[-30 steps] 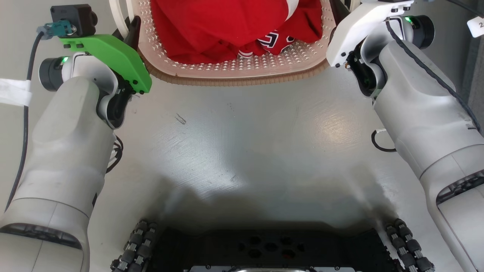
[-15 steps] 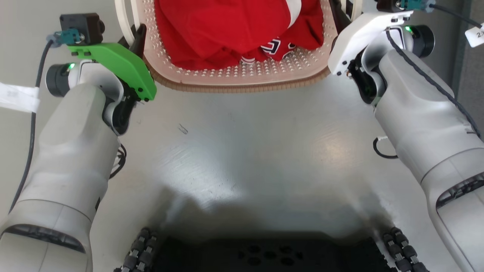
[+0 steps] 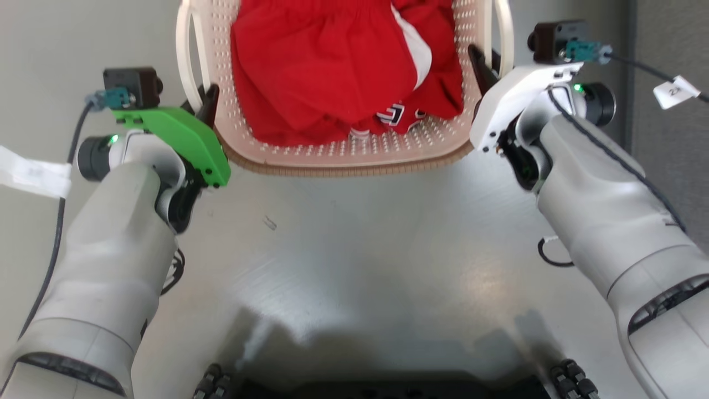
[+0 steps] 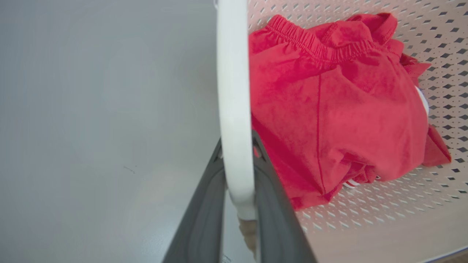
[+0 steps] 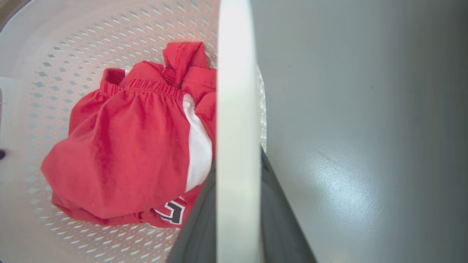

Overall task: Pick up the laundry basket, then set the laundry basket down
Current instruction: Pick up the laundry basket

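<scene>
The laundry basket (image 3: 354,158), cream and perforated with a brown woven-look rim, sits at the top centre of the head view with red clothes (image 3: 332,72) in it. My left gripper (image 3: 207,102) is shut on its white left handle (image 3: 184,66). My right gripper (image 3: 479,61) is shut on the right handle (image 3: 503,33). In the left wrist view the handle (image 4: 234,109) runs between the dark fingers (image 4: 204,212), beside the red clothes (image 4: 329,109). The right wrist view shows the other handle (image 5: 236,91) between that gripper's fingers (image 5: 281,219). I cannot tell whether the basket touches the floor.
Grey glossy floor (image 3: 354,266) spreads between my arms. My base's wheels (image 3: 213,382) show at the bottom edge. A white strip (image 3: 33,174) lies at far left. A darker grey panel (image 3: 670,166) and a white cable tag (image 3: 673,91) are at the right.
The whole head picture has slid downward, so the camera has moved and more of the basket shows. Both grippers keep their hold on the handles.
</scene>
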Available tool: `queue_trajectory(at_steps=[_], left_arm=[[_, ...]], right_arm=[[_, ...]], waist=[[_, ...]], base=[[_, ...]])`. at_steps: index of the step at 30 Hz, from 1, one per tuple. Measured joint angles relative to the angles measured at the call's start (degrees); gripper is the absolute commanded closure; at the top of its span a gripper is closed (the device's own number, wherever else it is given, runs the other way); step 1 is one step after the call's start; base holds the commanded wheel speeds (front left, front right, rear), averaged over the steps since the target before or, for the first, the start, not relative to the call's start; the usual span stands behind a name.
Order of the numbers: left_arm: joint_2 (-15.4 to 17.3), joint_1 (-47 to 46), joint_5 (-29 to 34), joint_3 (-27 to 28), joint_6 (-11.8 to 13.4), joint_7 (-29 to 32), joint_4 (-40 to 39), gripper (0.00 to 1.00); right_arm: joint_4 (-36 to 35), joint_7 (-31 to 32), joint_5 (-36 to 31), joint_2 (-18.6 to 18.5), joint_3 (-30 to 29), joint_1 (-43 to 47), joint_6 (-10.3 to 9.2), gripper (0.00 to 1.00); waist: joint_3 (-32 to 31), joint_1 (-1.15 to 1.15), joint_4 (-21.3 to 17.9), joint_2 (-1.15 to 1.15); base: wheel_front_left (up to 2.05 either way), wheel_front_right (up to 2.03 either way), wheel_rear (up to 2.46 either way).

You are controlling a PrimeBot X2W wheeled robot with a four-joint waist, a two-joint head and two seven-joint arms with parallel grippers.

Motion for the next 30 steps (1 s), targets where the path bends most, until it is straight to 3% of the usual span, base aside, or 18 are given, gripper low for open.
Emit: queue_trajectory(at_steps=[17, 30], left_arm=[[0.30, 7.20, -2.40, -3.97, -0.02, 0.67, 0.96, 1.00], [-0.05, 15.02, -5.88, -6.05, -0.26, 5.43, 3.24, 1.00]], right_arm=[[-0.08, 3.72, 5.79, 0.14, 4.14, 7.73, 0.15, 1.00], [-0.70, 8.80, 12.38, 0.43, 6.95, 16.76, 0.15, 1.00]], waist=[[-9.70, 0.00, -2.00, 0.00], [-20.26, 0.00, -3.84, 0.00]], base=[[0.00, 0.00, 0.00], [0.00, 0.00, 0.00]])
